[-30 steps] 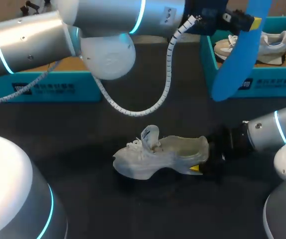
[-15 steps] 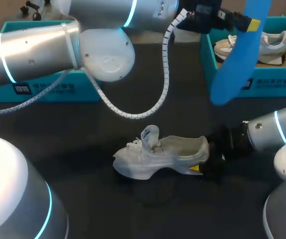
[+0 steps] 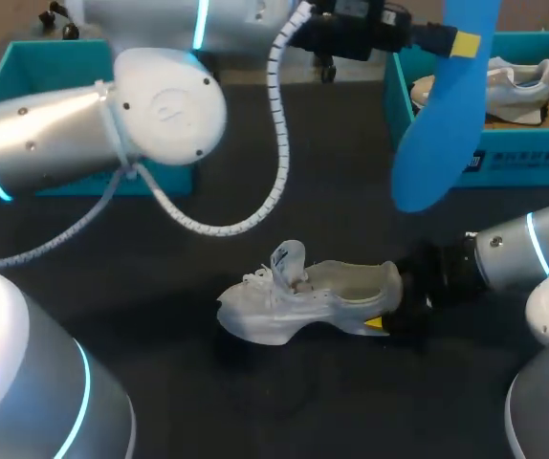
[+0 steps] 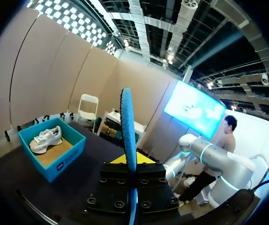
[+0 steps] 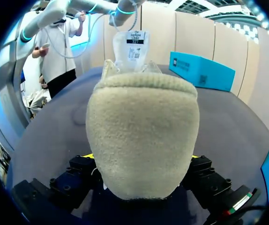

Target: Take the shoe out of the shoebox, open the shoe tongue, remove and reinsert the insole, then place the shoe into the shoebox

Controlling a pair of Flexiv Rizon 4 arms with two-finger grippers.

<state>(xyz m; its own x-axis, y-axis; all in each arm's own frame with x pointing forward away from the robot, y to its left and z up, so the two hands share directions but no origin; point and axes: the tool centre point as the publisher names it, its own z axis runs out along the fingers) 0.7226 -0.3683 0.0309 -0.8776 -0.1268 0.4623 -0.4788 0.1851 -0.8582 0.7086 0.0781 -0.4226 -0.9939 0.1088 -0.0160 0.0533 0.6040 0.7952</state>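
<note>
**Insole aloft, shoe clamped at heel**

Shoe is out of its box and sits upright on its sole mid-tabletop. Its long axis runs side to side across the head view, toe toward my left, heel toward my right. Tongue stands up, and the mouth is open and faces upward.

Right tool is closed on the heel from both sides; in the right wrist view the heel fills the gap between its fingers.

Insole is out of the shoe, pinched near its middle by the left tool. It hangs long axis roughly vertical, lower end down. The left wrist view shows it edge-on between the closed fingers.

Key relation: the insole is well apart from the shoe, up and back toward my right, in front of the right box. The left arm comes in from the left and reaches past the middle. Judged next move is reinsertion, which calls for bringing the insole down and toward my left to the open mouth, then turning its long axis to lie along the shoe. The right arm is nearer the shoe, but it is busy holding it.

Counts:
- 2 shoes: one on the tabletop and a second shoe in the right box
- 1 insole
- 2 boxes, counting the left box, which is partly hidden by the left arm
- 2 tools
</note>
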